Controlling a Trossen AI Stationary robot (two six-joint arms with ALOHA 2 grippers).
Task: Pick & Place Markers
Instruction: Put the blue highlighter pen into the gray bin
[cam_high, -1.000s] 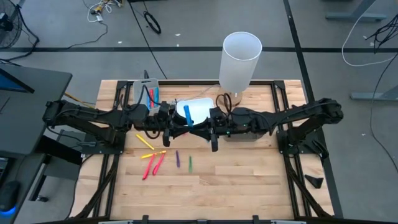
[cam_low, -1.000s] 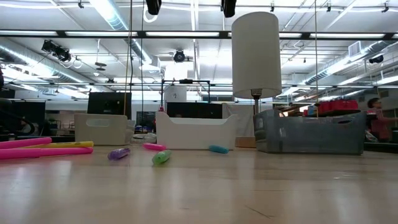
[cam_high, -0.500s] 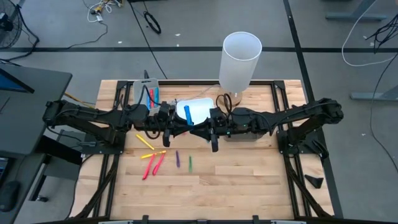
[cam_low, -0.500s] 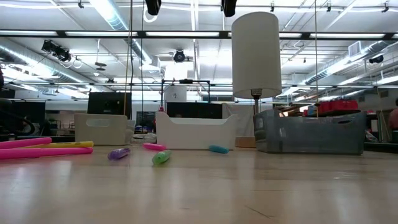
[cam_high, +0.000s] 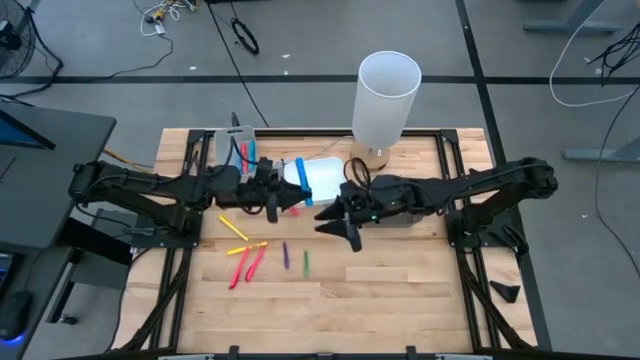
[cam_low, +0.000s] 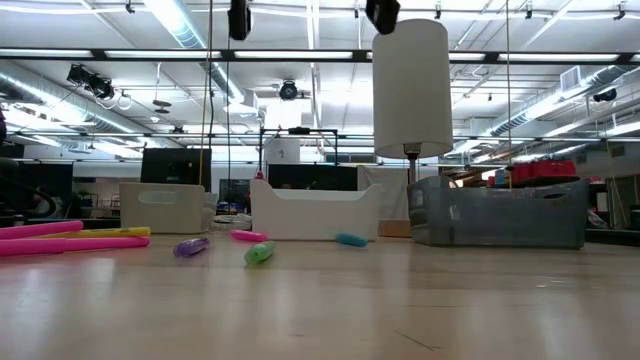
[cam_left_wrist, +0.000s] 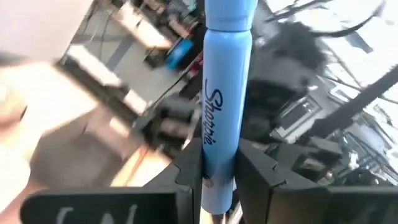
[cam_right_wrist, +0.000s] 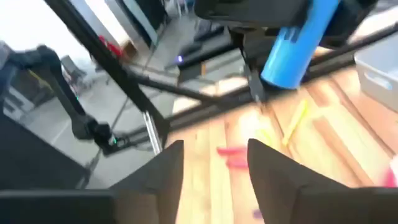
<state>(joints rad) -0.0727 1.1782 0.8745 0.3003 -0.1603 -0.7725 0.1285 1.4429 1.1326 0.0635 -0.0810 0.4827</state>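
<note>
Left hand (cam_high: 283, 196) grips a blue marker (cam_high: 301, 178) low on its barrel, fingers (cam_left_wrist: 186, 171) pinched on either side; from above its long axis runs toward the far edge, over the white tray (cam_high: 322, 176). Right hand (cam_high: 338, 222) hangs just beside that tray with its fingers (cam_right_wrist: 158, 168) spread and nothing between them. More markers lie flat on the pale wooden-plank tabletop (cam_high: 400, 280): yellow (cam_high: 234, 229) and red (cam_high: 239, 264) ones angled, purple (cam_high: 285, 256) and green (cam_high: 306, 263) ones lying near-to-far. A tall white cylinder (cam_high: 386, 96) stands behind, a grey crate (cam_low: 497, 212) beside it; fluorescent ceiling lights show beyond
</note>
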